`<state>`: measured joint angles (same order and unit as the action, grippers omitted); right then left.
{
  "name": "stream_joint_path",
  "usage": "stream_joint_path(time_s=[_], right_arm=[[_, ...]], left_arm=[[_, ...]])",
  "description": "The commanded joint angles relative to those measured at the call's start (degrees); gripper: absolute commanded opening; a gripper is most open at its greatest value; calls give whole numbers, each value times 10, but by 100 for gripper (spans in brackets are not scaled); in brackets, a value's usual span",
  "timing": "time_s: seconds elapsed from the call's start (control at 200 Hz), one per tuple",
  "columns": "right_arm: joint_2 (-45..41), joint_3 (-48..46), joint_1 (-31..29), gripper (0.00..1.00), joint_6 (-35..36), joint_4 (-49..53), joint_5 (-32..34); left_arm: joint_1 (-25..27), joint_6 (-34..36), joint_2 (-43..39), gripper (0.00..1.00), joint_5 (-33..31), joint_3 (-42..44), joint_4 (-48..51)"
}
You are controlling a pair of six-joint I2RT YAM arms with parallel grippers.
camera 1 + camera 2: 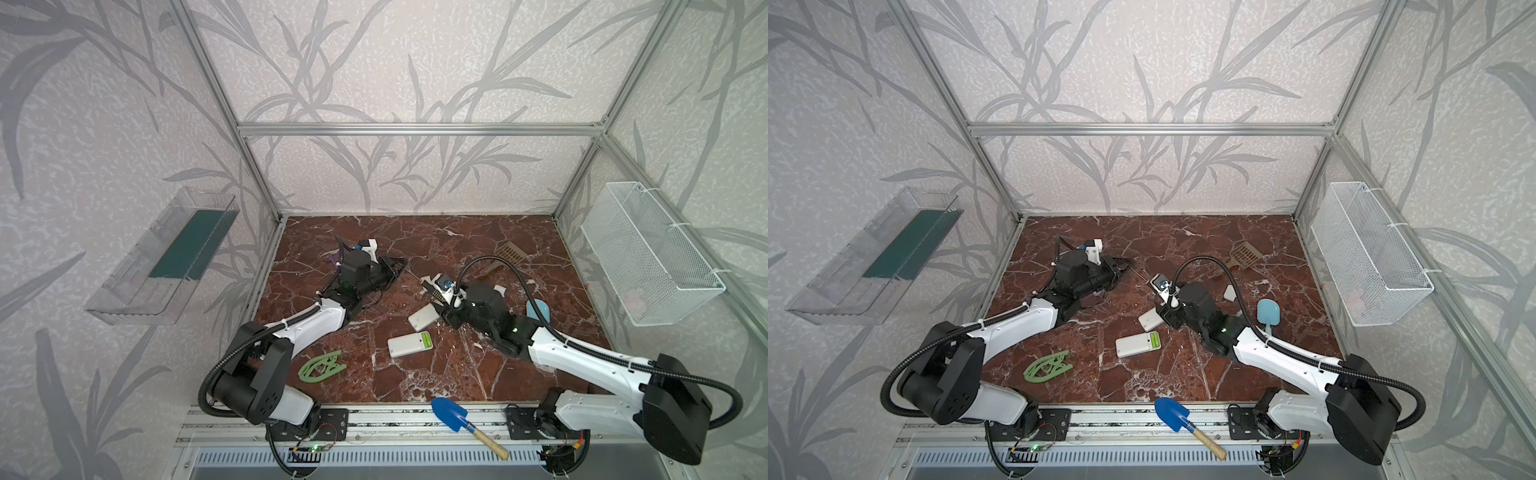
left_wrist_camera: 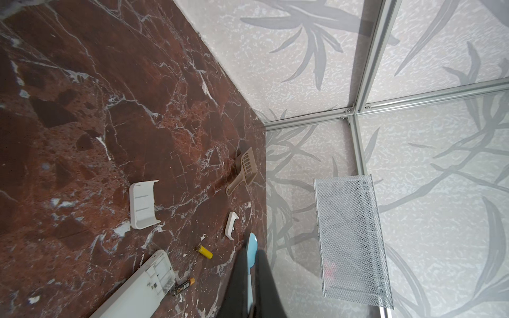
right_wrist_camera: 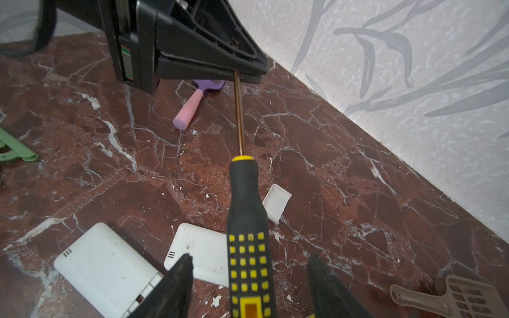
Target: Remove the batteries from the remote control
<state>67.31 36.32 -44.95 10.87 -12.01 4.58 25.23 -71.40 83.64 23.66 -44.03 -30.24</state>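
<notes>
Gripping the shaft of a black-and-yellow-handled screwdriver (image 3: 248, 220) in the clenched left hand (image 1: 397, 268), right hand (image 3: 250, 258) released around its handle. Leaves light green cylindrical batteries (image 1: 424, 340) in a white plastic remote (image 1: 405, 345) on the red marble counter (image 1: 457, 374), frontward of both hands, nearer the right.

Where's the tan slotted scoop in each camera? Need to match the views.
Both top views: tan scoop toward the far right corner of the table.
Left wrist: scoop by the table's edge, near the white mesh basket.
Right wrist: scoop partly cropped at the frame edge, on the wall side of the screwdriver handle.
Shared landmark: the red marble table, in all four views.
</notes>
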Motion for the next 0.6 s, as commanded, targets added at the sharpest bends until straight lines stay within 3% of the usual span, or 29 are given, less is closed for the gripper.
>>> stream_joint_path(time_s=[0.0, 0.135, 0.225, 0.465, 0.595], right_arm=[[-35, -48, 30, 78, 30, -96, -98], [-70, -97, 101, 80, 6, -166, -205], [-82, -118, 122, 80, 31, -202, -260], [-49, -136, 135, 78, 48, -299, -333], [-10, -134, 135, 76, 28, -382, -337]], left_arm=[[-8, -42, -23, 0, 26, 4, -56], [-14, -55, -32, 0, 41, 5, -67], [-16, -58, -39, 0, 49, 4, -65], [-17, -60, -50, 0, 64, 2, -61], [-18, -71, -50, 0, 68, 6, -74]])
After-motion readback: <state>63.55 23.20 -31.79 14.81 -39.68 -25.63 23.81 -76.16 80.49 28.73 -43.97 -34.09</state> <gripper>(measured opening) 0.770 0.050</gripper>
